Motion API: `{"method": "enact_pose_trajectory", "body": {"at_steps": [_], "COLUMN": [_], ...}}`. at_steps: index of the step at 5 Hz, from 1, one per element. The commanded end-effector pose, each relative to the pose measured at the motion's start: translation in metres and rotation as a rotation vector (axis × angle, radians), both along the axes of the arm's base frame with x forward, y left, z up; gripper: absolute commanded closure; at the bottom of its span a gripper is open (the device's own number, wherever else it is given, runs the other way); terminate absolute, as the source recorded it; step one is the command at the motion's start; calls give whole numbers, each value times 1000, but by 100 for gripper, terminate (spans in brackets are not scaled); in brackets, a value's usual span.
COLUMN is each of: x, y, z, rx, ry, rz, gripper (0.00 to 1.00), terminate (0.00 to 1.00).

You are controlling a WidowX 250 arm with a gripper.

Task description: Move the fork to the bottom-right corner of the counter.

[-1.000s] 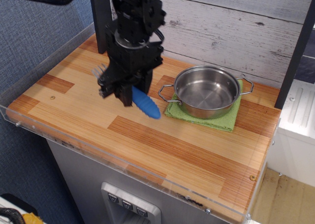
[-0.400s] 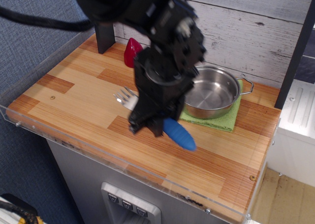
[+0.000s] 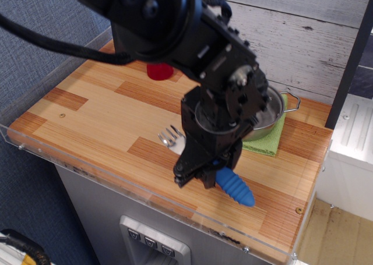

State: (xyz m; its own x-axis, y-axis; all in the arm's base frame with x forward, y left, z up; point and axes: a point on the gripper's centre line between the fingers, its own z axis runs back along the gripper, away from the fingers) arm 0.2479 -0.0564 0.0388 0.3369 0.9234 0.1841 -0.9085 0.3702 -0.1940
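The fork (image 3: 218, 172) is up off the bench (image 3: 105, 110), carried by the gripper (image 3: 201, 176), and it hangs over the front-right part of the planks. That puts most of the job behind it, by my reading: the fork is lifted and is already on the right half, near the front rim. What is left is the last stretch toward the bottom-right corner, then the lowering and the release. The corner itself looks bare, so nothing seems to stand in the way of setting it down there.

The jaws pinch the fork about its middle, where handle meets metal; the dark wrist covers the contact itself, so how firmly they grip is not clear from this view.

The fork lies roughly level but angled across the bench. Its blue ribbed handle points down-right toward the corner, and its short silver tines stick out on the other side, up-left of the gripper.

Behind the arm, the pot (image 3: 274, 110) sits on the green cloth (image 3: 265, 141), well apart from the fork. A red thing (image 3: 158, 71) shows at the back, mostly hidden.
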Motion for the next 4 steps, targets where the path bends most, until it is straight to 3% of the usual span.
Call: {"method": "enact_pose_trajectory", "body": {"at_steps": [1,4], "x": [-9,-12], "y": [-24,-34], "z": [-11,-18], "rx": [-31,-37], "ry": [-21,6], "rz": [-54,-18], "gripper": [100,100], "terminate": [0,0]}}
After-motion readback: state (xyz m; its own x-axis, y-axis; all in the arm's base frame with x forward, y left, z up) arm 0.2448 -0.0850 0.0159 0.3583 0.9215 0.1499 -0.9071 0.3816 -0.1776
